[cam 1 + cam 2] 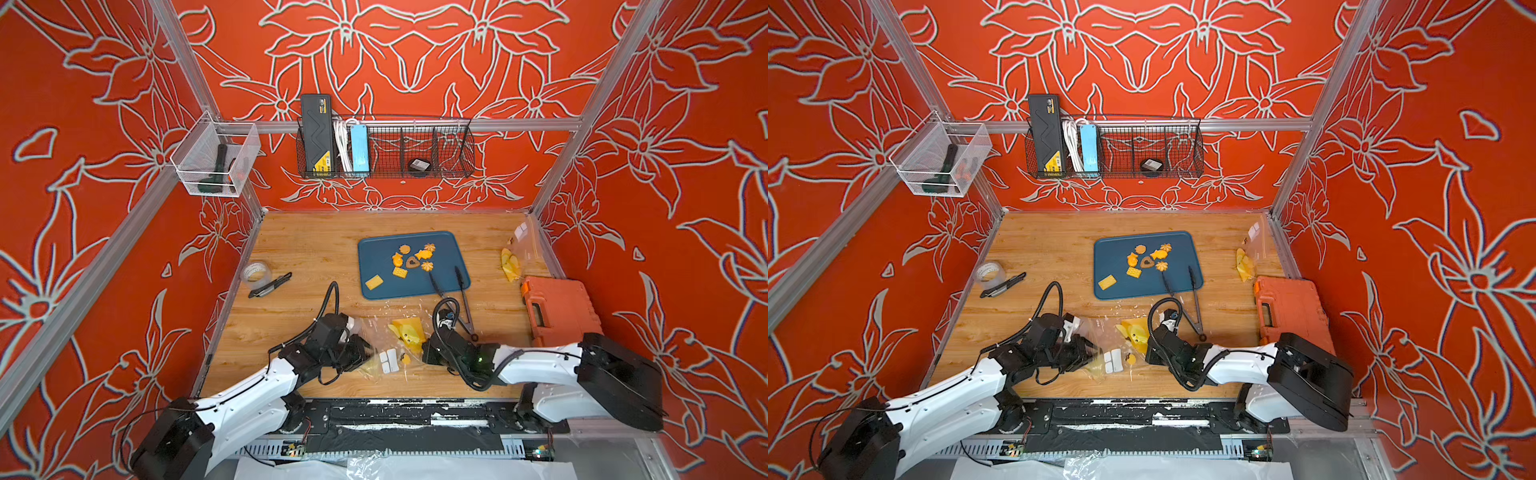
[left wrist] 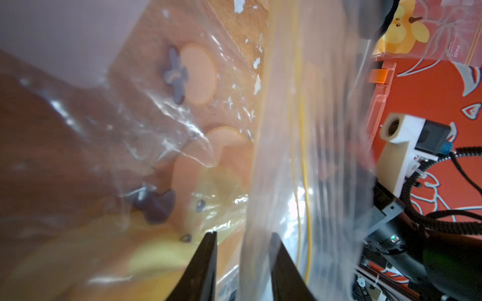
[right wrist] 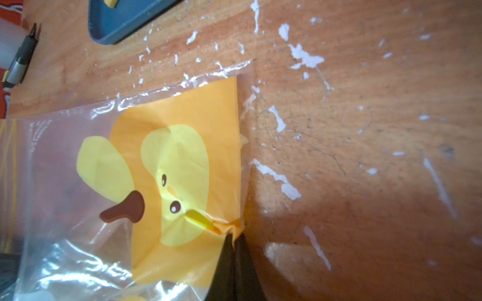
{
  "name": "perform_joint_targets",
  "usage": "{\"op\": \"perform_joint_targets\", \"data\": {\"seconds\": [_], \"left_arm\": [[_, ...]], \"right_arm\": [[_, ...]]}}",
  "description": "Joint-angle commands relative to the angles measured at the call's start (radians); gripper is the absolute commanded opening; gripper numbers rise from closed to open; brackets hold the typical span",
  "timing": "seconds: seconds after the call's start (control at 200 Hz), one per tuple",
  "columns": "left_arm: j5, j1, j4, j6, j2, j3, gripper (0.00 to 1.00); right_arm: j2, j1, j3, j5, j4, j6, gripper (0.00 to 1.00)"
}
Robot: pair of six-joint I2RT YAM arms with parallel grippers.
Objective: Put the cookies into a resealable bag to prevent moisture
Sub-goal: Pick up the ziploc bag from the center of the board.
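Observation:
Several small yellow-orange and brown cookies (image 1: pixel 411 259) (image 1: pixel 1148 262) lie on a blue tray (image 1: pixel 374 249) (image 1: pixel 1113 257) in both top views. In front of the tray lies a clear resealable bag (image 1: pixel 407 332) (image 1: pixel 1136 330) with a yellow cartoon print, stretched between my two grippers. My right gripper (image 3: pixel 236 232) (image 1: pixel 424 348) is shut on a crumpled orange-printed edge of the bag (image 3: pixel 182 161). At the bag's opposite end my left gripper (image 2: pixel 243 234) (image 1: pixel 370 355) has its jaws apart, a fold of the bag film (image 2: pixel 273 130) standing between them. One finger (image 2: pixel 283 263) shows through the plastic.
Black tongs (image 1: pixel 461 291) rest half on the tray's near right corner. An orange tool case (image 1: pixel 557 307) stands at the right, with another printed bag (image 1: pixel 513 262) behind it. A tape roll (image 1: pixel 255 274) and a pen-like tool (image 1: pixel 270 284) lie at the left. The wooden table (image 3: pixel 365 130) is scuffed.

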Motion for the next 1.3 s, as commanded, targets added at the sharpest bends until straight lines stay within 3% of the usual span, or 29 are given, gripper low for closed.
{"op": "perform_joint_targets", "data": {"seconds": [0.0,0.49,1.061,1.296], "left_arm": [[-0.023,-0.012,0.024,-0.034,-0.026,-0.011,0.32],[-0.034,-0.075,0.133,-0.084,0.008,0.007,0.19],[-0.077,-0.153,0.142,-0.107,0.026,0.011,0.13],[-0.099,-0.153,0.098,-0.082,0.014,0.032,0.01]], "right_arm": [[0.022,-0.008,-0.064,-0.019,-0.117,0.051,0.0],[-0.146,-0.034,-0.125,0.054,-0.171,0.132,0.0],[-0.145,-0.045,-0.153,0.069,-0.146,0.229,0.0],[-0.147,-0.045,-0.143,0.073,-0.166,0.212,0.0]]}}
